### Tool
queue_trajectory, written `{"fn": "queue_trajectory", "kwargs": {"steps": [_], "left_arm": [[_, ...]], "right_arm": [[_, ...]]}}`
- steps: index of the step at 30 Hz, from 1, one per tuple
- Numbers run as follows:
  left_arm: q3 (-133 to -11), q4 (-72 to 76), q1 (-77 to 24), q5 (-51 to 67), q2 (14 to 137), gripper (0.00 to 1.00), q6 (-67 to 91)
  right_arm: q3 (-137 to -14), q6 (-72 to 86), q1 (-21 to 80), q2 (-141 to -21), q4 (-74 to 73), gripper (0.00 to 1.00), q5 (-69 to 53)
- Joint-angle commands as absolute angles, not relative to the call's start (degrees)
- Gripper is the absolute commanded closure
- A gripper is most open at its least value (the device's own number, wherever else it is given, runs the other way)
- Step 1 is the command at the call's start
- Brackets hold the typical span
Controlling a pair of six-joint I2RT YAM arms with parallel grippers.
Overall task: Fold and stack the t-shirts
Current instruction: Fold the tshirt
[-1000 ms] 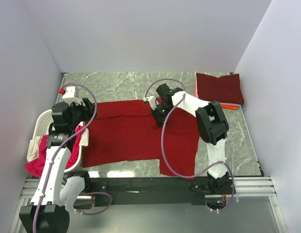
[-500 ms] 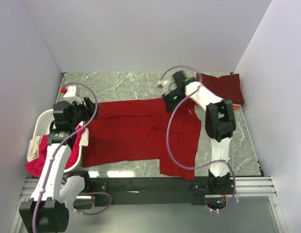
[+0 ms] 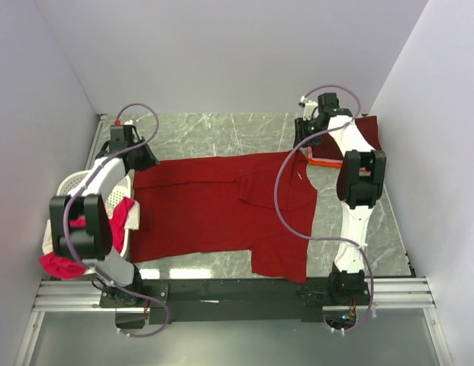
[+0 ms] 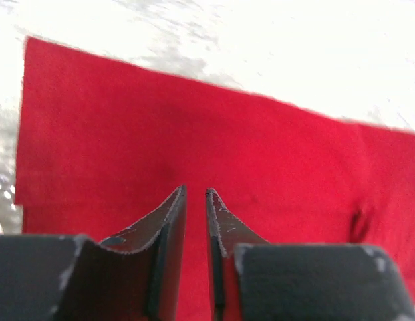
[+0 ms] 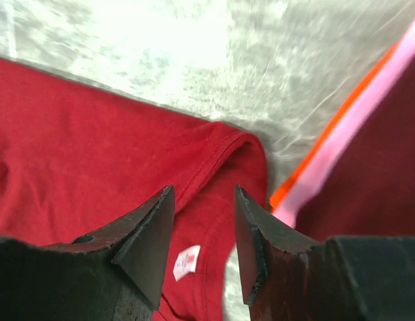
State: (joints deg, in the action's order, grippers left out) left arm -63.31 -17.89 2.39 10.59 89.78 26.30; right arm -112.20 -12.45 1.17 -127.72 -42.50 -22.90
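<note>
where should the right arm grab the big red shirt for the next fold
Probably the far right corner of the dark red shirt, near the collar hem and tag. Come straight down from above: the cloth lies flat on the table, and the right gripper hovers there, jaws open.

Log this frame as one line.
phase: spreading | large red t-shirt: flat on table | left gripper: nearly shut, empty | right gripper: open, empty | folded stack: far right

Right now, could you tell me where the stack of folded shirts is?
In the top view, the folded stack sits at the table's far right corner, maroon on top, beside the right gripper and just right of the spread red shirt.
</note>
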Motion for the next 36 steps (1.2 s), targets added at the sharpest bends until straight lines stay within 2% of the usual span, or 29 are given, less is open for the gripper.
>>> {"fn": "queue_trajectory", "kwargs": {"steps": [1,5,12,18,30,32,35,36], "left_arm": [[-68.81,-18.54,2.20,5.55,95.25,0.77,29.44],[-73.82,-19.34,2.11,5.88,101.68,0.83,30.32],[-78.48,-19.95,2.20,5.01,108.19,0.83,30.94],[-80.51,-20.92,2.37,4.13,113.46,0.85,30.85],[-79.63,-19.86,4.39,4.83,115.57,0.86,30.94],[-79.54,-19.95,4.75,5.18,116.28,0.87,31.02],[-79.72,-19.86,5.53,5.80,116.89,0.91,31.46],[-79.89,-20.12,5.80,5.97,117.50,0.93,31.46]], "right_arm": [[-114.87,-9.14,1.58,-129.46,-41.66,0.52,-22.06],[-116.10,-8.70,1.67,-131.65,-42.27,0.52,-20.75],[-118.56,-7.30,2.37,-134.73,-43.68,0.53,-21.62],[-121.20,-5.89,2.55,-137.37,-45.35,0.59,-21.54],[-119.53,-5.36,2.81,-135.70,-44.91,0.61,-19.77],[-121.72,-5.19,3.16,-137.63,-46.40,0.65,-20.30],[-122.87,-5.36,3.43,-138.42,-46.93,0.86,-20.22],[-123.05,-5.27,3.43,-138.43,-46.76,0.98,-19.87]]}}
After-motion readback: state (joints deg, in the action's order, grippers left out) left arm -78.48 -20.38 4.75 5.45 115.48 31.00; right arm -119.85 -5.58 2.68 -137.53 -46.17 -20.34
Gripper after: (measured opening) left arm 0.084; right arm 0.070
